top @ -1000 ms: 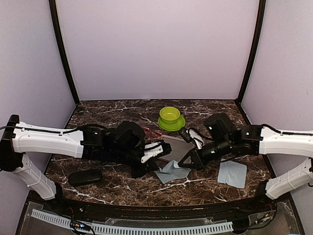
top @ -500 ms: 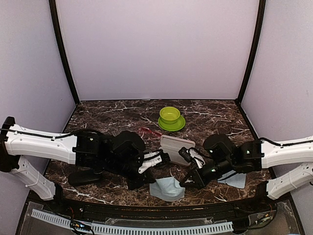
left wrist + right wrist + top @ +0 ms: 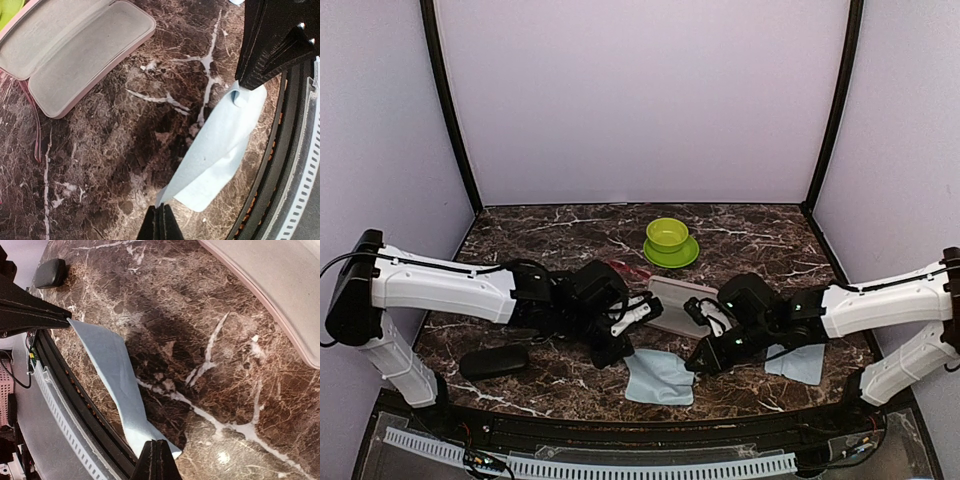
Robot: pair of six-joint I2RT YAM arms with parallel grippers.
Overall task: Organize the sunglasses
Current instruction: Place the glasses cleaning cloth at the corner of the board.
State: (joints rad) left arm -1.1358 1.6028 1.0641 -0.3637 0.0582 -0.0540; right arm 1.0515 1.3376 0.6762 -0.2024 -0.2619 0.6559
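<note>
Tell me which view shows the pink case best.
Left wrist: the pink case lies open, both lined halves visible. Top external shows it small and partly hidden; right wrist catches only one edge.

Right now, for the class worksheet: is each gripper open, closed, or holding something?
Left gripper: closed, pinching one end of the light blue cloth.
Right gripper: closed, pinching the other end of the same cloth.

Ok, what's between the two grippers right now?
A light-blue cloth, stretched from one to the other: the left gripper and the right gripper each pinch a corner. Both wrist views show it.
</note>
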